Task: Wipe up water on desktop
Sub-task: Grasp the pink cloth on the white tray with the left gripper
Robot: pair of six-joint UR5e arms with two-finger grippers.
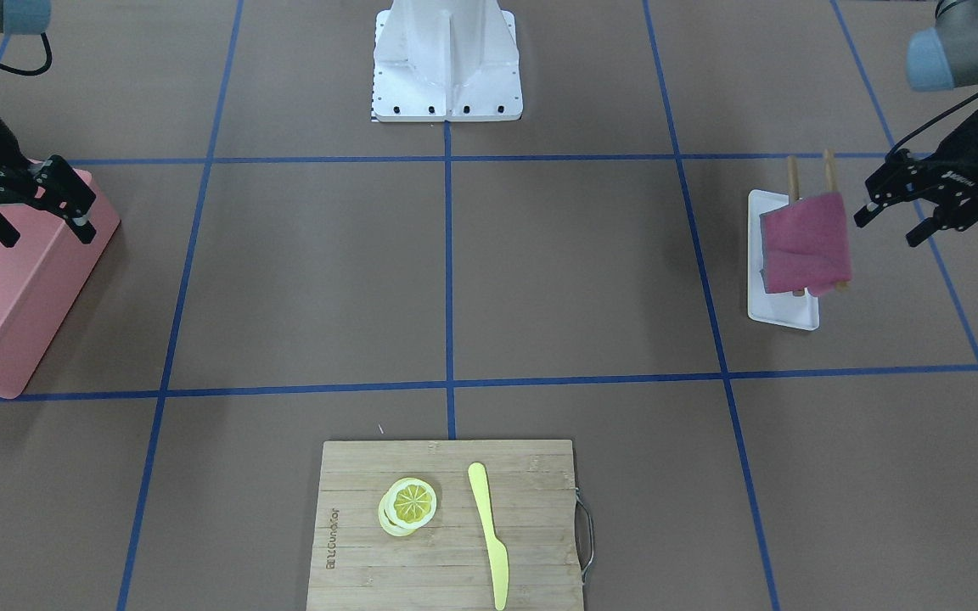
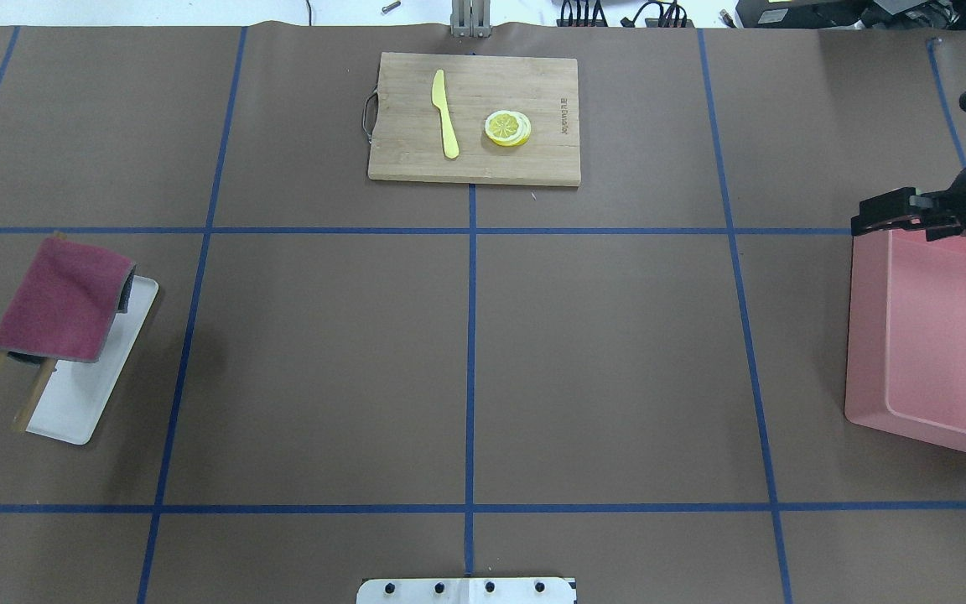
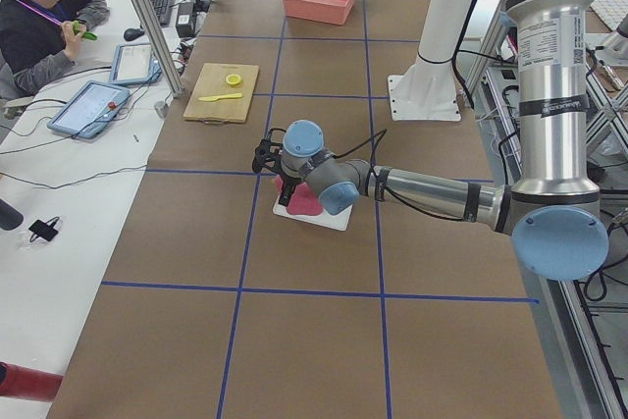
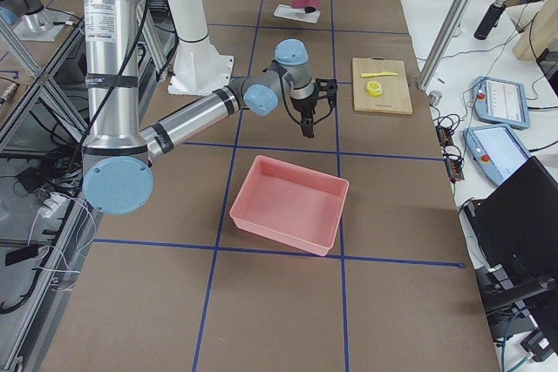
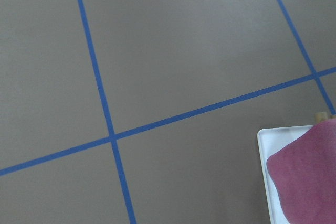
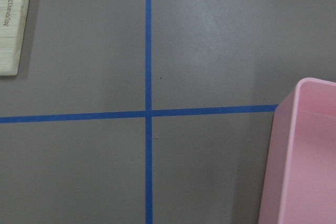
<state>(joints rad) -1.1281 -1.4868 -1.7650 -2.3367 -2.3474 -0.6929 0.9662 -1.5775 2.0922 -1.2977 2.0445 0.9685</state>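
From the facing camera, the desktop filled the view, with blue tape lines crossing near its centre. My left pincer hung at three o'clock with its jaws spread, gripping nothing. It was just beside one magenta cloth draped over two wooden sticks on one white tray. My right pincer hung at nine o'clock, also spread and empty, above one pink bin. At six o'clock lay one cutting board with one yellow knife and a stack of lemon slices; I could not tell how many slices.

From overhead, the cloth sat at nine o'clock, the bin at three and the board at twelve, all on the desktop.

From the left end, my left pincer was at the tray's ten o'clock corner. One operator sat at ten o'clock beside two tablets.

From the right end, my right pincer pointed down at the bin's twelve o'clock side, apart from it.

My left wrist camera saw the desktop with two tape crossings, and the tray and cloth at five o'clock.

My right wrist camera saw one crossing at centre, the board at ten o'clock and the bin at four.
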